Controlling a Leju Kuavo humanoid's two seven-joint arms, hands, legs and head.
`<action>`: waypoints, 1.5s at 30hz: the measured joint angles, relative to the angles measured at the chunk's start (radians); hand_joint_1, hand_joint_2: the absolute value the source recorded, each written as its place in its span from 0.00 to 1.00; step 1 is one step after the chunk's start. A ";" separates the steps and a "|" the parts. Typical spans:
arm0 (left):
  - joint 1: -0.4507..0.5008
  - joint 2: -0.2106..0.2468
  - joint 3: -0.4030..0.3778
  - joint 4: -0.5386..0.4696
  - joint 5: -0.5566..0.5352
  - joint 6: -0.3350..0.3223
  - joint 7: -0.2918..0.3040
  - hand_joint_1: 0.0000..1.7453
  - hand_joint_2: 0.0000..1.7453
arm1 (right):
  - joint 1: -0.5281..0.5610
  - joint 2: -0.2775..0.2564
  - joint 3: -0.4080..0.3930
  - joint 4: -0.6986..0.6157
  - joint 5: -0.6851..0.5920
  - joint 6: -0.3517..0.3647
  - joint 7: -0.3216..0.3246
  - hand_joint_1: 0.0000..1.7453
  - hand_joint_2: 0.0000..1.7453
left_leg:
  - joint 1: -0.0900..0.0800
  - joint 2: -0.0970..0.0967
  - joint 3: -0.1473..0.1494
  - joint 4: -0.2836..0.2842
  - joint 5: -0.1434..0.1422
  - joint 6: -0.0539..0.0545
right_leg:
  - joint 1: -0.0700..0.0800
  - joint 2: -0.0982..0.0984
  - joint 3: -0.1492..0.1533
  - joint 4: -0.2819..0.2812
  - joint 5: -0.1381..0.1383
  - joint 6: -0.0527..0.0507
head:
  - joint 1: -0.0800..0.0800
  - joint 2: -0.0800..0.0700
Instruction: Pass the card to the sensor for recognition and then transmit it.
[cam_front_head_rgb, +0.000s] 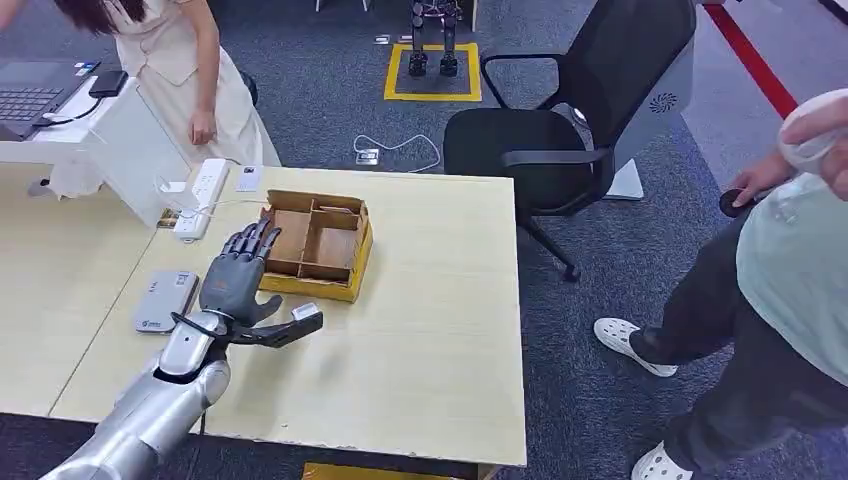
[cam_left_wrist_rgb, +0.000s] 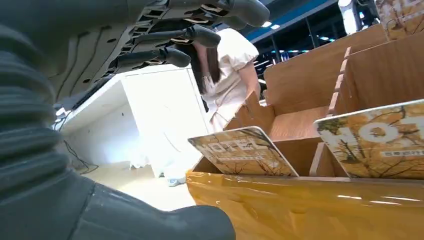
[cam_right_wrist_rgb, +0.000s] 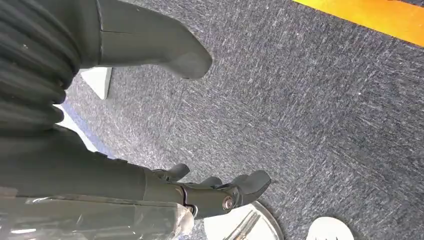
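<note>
A pale wooden table (cam_front_head_rgb: 420, 380) is shown carrying a divided cardboard box (cam_front_head_rgb: 316, 243), with a grey sensor (cam_front_head_rgb: 165, 299) lying flat well to its left. The left hand (cam_front_head_rgb: 238, 283) is held empty at the box's near-left corner, fingers spread over the rim. Two hotel cards (cam_left_wrist_rgb: 243, 151) are seen leaning in the box's front compartments, while the right hand (cam_right_wrist_rgb: 150, 125) hangs empty over carpet, fingers apart.
</note>
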 joint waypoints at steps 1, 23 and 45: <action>0.000 0.000 0.000 0.000 0.001 0.000 0.000 0.00 1.00 | 0.000 0.000 0.000 0.000 0.000 0.000 0.000 0.00 1.00 | 0.000 0.000 0.000 0.000 0.000 0.000 | 0.000 0.000 0.000 0.000 0.000 0.000 | 0.000 0.000; 0.011 0.003 0.000 0.002 -0.045 -0.026 0.035 0.00 1.00 | 0.000 0.000 0.000 0.000 0.008 0.000 0.000 0.00 1.00 | 0.000 0.000 0.000 0.000 0.000 0.000 | 0.000 0.000 0.000 0.000 0.000 0.000 | 0.000 0.000; -0.005 0.011 -0.002 0.029 -0.042 -0.094 0.027 0.00 1.00 | -0.001 0.000 -0.002 0.000 0.008 0.003 0.000 0.00 1.00 | 0.000 0.000 0.000 0.000 0.000 0.000 | 0.000 0.000 0.000 0.000 0.000 0.000 | 0.000 0.000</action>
